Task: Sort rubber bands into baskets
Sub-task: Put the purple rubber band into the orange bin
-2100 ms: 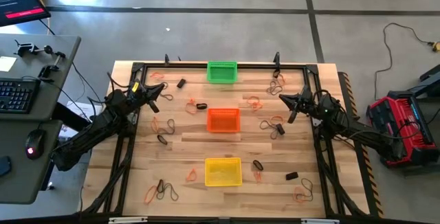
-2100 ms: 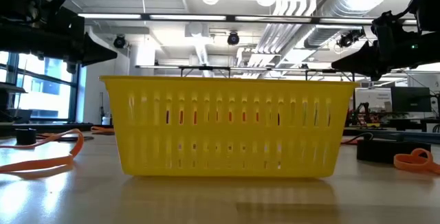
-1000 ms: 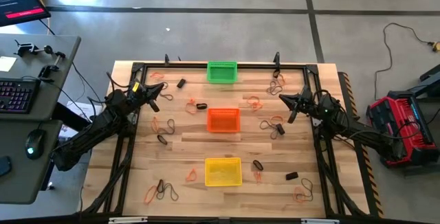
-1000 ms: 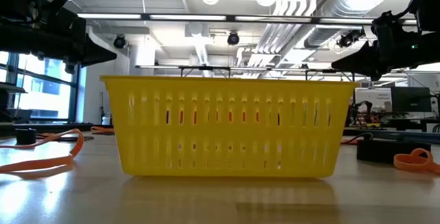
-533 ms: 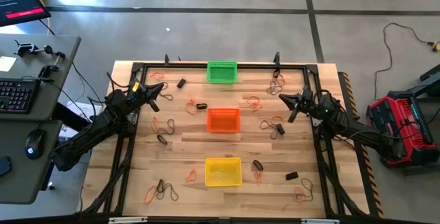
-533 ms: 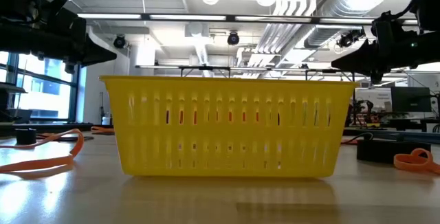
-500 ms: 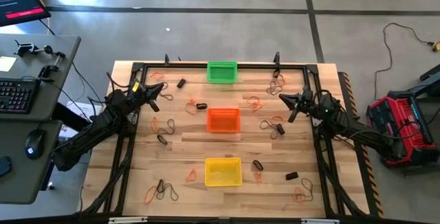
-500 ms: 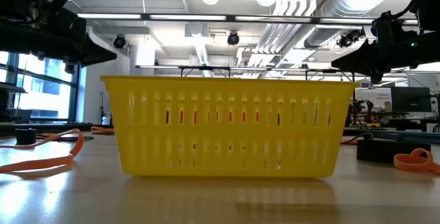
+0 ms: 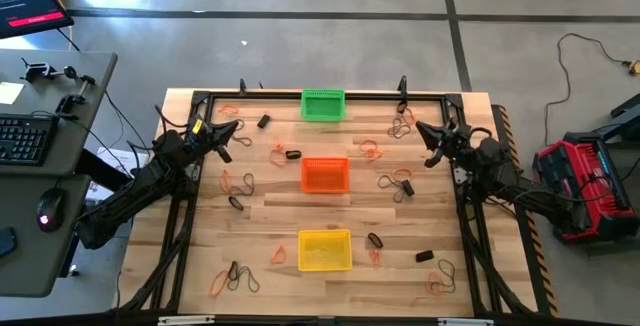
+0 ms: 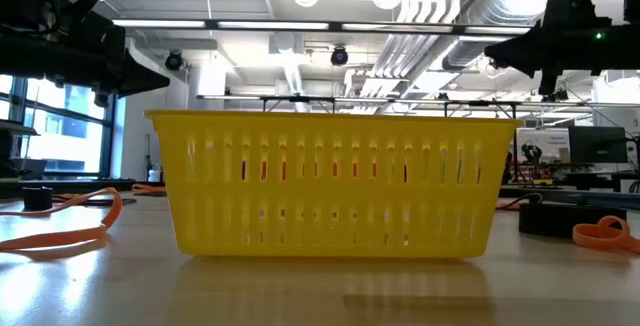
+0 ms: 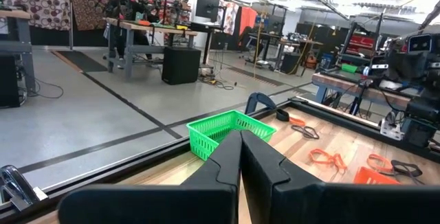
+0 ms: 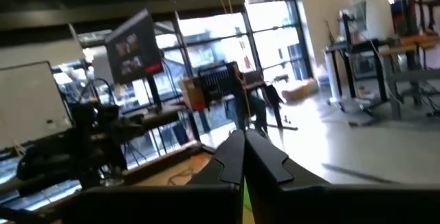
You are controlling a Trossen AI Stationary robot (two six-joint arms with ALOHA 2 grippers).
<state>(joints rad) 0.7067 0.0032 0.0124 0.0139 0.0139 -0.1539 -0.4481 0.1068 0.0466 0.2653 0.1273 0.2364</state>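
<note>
Three mesh baskets stand in a row down the table's middle: green [image 9: 323,104] at the far edge, orange [image 9: 325,174] in the centre, yellow [image 9: 325,249] near the front. Orange, thin dark and short thick black rubber bands lie scattered flat on the wood, such as an orange one [image 9: 370,148] and a thick black one [image 9: 424,256]. My left gripper [image 9: 233,126] is shut and empty above the table's far left. My right gripper [image 9: 420,128] is shut and empty, raised above the far right, over a pair of dark bands [image 9: 402,129].
A black frame [image 9: 190,206] runs round the table's edges. More bands lie near the front left [image 9: 232,277] and front right [image 9: 438,284]. In the low view the yellow basket [image 10: 330,181] fills the middle, with orange bands [image 10: 60,221] at the left.
My right gripper has gone up and toward the table's far edge, staying shut and empty. My left gripper has kept still. No band or basket has moved.
</note>
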